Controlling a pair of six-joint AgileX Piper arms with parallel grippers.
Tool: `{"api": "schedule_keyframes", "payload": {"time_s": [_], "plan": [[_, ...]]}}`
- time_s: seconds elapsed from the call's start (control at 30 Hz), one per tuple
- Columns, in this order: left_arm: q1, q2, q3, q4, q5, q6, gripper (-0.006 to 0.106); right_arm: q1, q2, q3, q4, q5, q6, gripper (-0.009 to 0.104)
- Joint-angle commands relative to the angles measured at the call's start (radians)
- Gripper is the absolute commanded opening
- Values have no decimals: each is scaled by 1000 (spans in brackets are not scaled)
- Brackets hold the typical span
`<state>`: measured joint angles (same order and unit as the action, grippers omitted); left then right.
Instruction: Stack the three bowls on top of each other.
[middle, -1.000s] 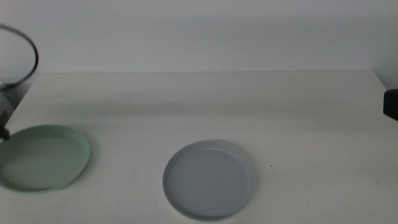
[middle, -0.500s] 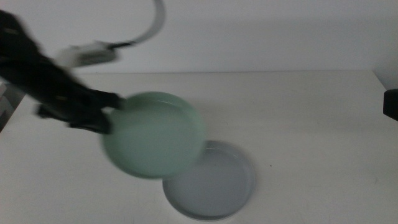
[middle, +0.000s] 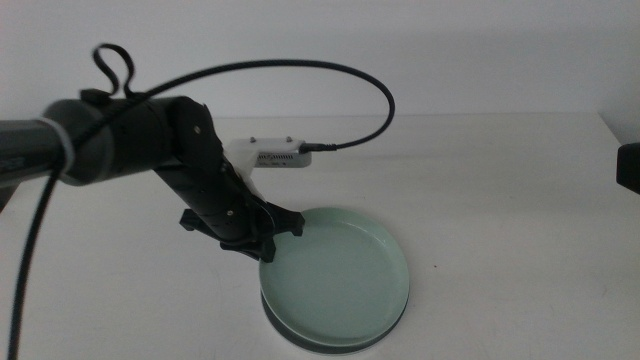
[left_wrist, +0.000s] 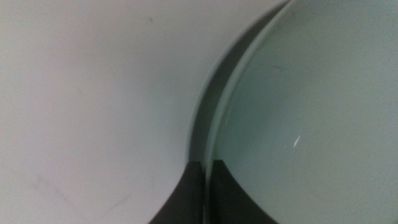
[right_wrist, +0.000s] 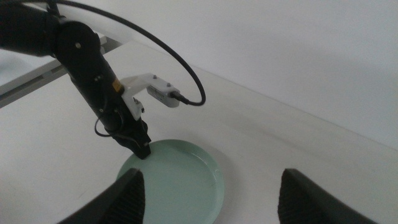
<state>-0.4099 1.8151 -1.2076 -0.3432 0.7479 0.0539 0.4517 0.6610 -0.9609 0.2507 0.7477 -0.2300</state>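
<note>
The pale mint green bowl lies over the grey bowl, which shows only as a dark rim along its near edge. I cannot tell whether the two touch. My left gripper is shut on the green bowl's left rim. The left wrist view shows both jaws pinching that rim, with the bowl's inside beside them. The right wrist view shows the green bowl and the left gripper. My right gripper hangs high above the table, open and empty. The white bowl is hidden or out of view.
The left arm reaches in from the left with its white wrist camera and a black cable looping over the table. A dark part of the right arm shows at the right edge. The white table has its far edge at a pale wall.
The left arm has lifted the green bowl from the table's left side, carried it right and brought it down over the grey bowl. The right arm has not moved.
</note>
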Motion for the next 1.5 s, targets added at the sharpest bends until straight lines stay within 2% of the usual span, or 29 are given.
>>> {"api": "schedule_keyframes", "payload": {"time_s": [0.0, 0.07, 0.13, 0.27, 0.3, 0.47, 0.5, 0.53, 0.77, 1.07, 1.27, 1.47], "plan": [[-10, -31, -28, -26, -49, -11, 6, 2, -1, -25, 5, -76, -11, 55], [-10, -29, -28, -26, -41, 2, 18, 2, -1, -25, 5, -76, -11, 55], [-9, -39, -29, -24, -25, 14, 40, 2, -1, -25, 5, -76, -11, 55], [-4, -90, -43, 35, -19, 17, 98, 2, -1, -25, 5, -76, -11, 55], [5, -109, -52, 49, -19, 11, 105, 2, -1, -25, 5, -76, -11, 55], [89, -227, -109, 85, 46, -38, 105, 2, -1, -25, 5, -76, -11, 55], [156, -323, -142, 146, 101, -26, 105, 2, -1, -25, 5, -76, -11, 55], [169, -347, -143, 168, 101, -27, 105, 2, -1, -25, 5, -76, -11, 55], [201, -443, -144, 301, 64, -28, 105, 2, -1, -25, 5, -76, -11, 55], [200, -488, -144, 266, 53, -34, 105, 2, -1, -25, 5, -77, -11, 55], [200, -562, -112, 264, 31, -90, 105, 2, 23, -13, 10, -164, 42, 55], [200, -693, 18, 217, -121, -84, 105, -12, 166, -15, -63, -308, 132, 55]]}}
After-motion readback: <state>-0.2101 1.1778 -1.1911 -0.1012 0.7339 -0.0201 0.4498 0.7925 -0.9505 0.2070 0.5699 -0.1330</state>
